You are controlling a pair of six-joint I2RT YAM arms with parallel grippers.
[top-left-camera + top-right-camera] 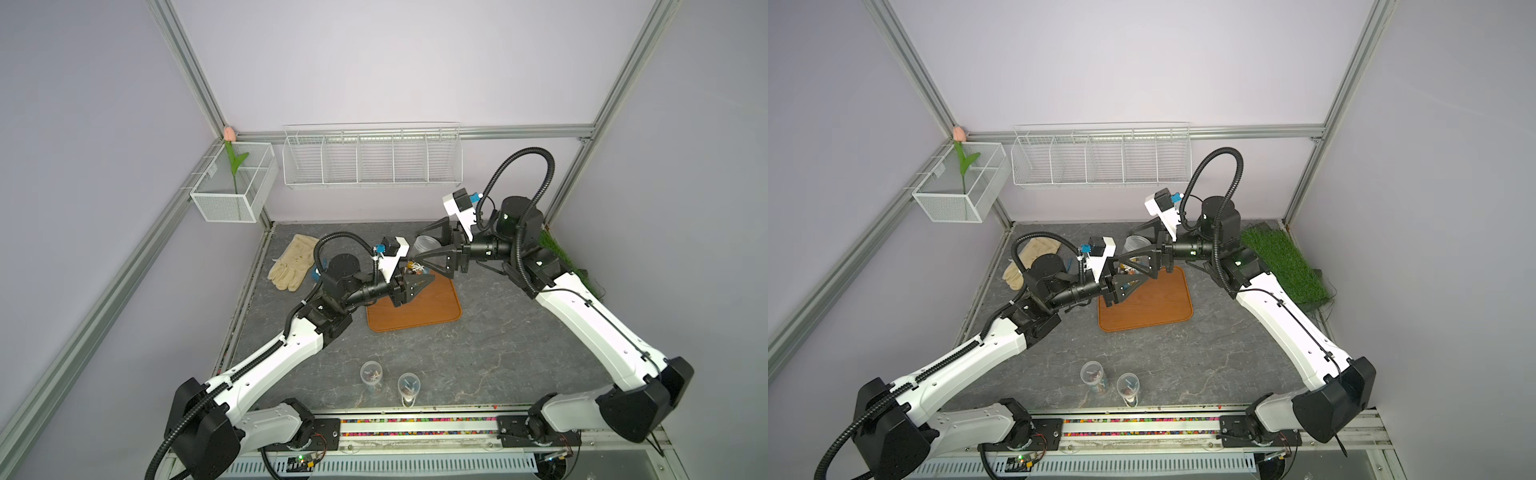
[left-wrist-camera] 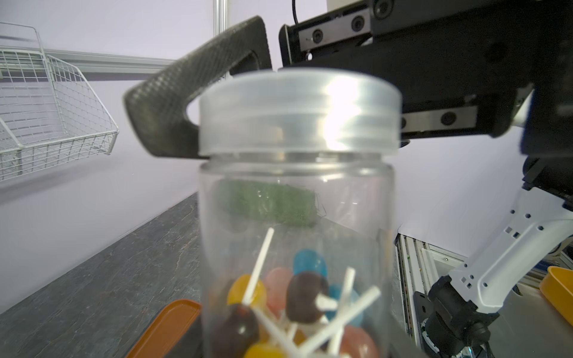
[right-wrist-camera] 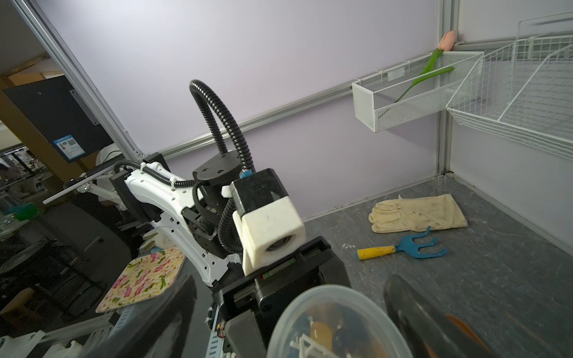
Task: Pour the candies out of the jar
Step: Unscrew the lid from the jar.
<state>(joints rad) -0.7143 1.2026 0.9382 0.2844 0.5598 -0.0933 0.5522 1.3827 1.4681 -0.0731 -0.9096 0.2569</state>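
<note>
Clear plastic jar (image 2: 294,217) is upright, clamped in left pincer (image 1: 415,272) at brown tray's (image 1: 440,307) far edge, candies (image 2: 297,297) heaped at its bottom. Lid (image 2: 297,114) is on, so right pincer (image 1: 419,247) straddles it, jaws spread and not pinching, likely to unscrew it before pouring.

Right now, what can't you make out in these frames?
- Left gripper contact with jar: cut off by the frame edge, left wrist view; under its camera and right gripper in both top views.
- Lid tight or loose: blur and glare, left wrist view.
- Cups' contents: too small in both top views.
</note>
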